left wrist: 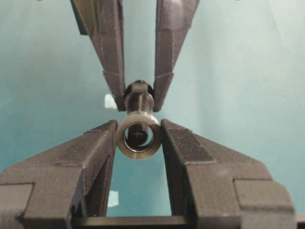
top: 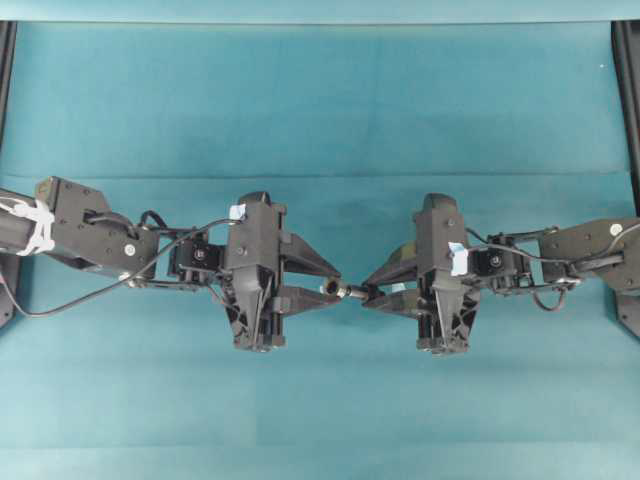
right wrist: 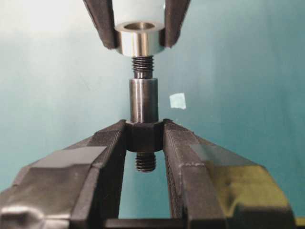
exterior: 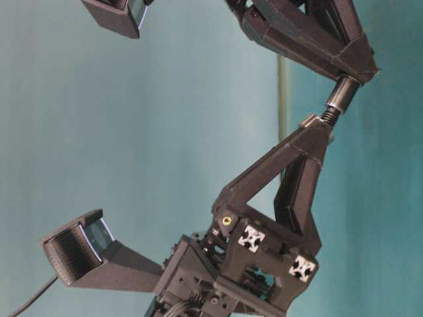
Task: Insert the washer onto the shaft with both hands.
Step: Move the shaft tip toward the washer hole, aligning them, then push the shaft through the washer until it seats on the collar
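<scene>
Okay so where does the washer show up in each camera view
Overhead: washer centre, between both arms.
Table-level: upper right.
Left wrist: centre, facing the camera.
Right wrist: top centre.
Shared landmark: the shaft, its thin threaded end entering the washer.

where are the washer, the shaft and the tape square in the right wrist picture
washer [right wrist: 139, 39]: right wrist view, front of its grey outer wall
shaft [right wrist: 143, 100]: right wrist view, smooth middle barrel above the fingers
tape square [right wrist: 177, 100]: right wrist view, centre of the pale patch on the table
</scene>
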`<action>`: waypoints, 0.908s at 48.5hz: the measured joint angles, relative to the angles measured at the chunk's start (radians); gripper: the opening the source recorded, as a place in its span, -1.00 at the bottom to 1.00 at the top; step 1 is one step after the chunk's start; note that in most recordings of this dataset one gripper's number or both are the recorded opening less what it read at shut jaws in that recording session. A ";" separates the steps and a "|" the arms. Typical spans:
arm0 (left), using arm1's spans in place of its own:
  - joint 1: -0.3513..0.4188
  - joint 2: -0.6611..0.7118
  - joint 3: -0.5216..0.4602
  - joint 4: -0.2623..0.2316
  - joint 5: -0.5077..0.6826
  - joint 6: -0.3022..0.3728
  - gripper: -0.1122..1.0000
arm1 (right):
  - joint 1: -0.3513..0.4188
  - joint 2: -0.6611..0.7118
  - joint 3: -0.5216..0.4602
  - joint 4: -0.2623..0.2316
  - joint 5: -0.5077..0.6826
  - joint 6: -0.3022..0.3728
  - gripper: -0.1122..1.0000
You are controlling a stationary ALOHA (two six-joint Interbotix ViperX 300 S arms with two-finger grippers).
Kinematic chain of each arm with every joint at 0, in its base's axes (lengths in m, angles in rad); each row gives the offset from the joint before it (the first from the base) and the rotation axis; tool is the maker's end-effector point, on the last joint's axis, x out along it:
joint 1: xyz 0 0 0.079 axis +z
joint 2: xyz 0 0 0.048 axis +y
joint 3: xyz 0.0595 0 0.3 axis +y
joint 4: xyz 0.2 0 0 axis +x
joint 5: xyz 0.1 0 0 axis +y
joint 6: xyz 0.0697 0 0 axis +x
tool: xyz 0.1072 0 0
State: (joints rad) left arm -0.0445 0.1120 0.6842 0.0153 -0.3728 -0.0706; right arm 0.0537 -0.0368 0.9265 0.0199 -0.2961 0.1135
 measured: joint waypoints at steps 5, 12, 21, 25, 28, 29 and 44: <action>0.000 0.003 0.000 -0.002 0.000 0.000 -0.15 | 0.002 0.000 0.000 0.000 -0.003 0.000 -0.80; 0.000 0.003 0.000 -0.002 -0.002 0.000 -0.15 | 0.002 0.002 0.000 0.000 -0.005 0.000 -0.80; -0.002 0.009 -0.002 0.000 -0.002 0.000 -0.15 | 0.002 0.002 0.000 -0.002 -0.015 0.000 -0.80; -0.002 0.012 -0.003 -0.002 -0.006 0.000 -0.15 | 0.002 0.002 0.000 0.000 -0.026 -0.002 -0.80; 0.000 0.012 -0.005 -0.002 -0.012 0.000 -0.15 | 0.002 0.002 0.000 0.000 -0.035 0.000 -0.80; -0.002 0.012 -0.005 0.000 -0.012 0.000 -0.15 | 0.002 0.002 0.000 -0.002 -0.038 0.000 -0.80; -0.002 0.015 -0.006 0.000 -0.018 0.000 -0.15 | 0.000 0.005 0.000 0.000 -0.060 0.000 -0.80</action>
State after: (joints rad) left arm -0.0460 0.1273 0.6780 0.0153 -0.3912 -0.0706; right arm 0.0537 -0.0322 0.9265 0.0199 -0.3559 0.1135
